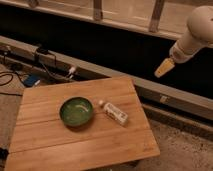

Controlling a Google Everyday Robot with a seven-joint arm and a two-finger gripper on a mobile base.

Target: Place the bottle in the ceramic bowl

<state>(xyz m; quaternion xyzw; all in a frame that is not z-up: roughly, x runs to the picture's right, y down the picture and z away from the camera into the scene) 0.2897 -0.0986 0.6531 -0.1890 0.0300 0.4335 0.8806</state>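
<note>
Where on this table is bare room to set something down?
Bare wood: the front strip between the ceramic bowl and the near edge, the left end, and the back strip of the table. Crowded: the middle, where the bottle lies close beside the bowl. The gripper hangs beyond the table's far right corner.
</note>
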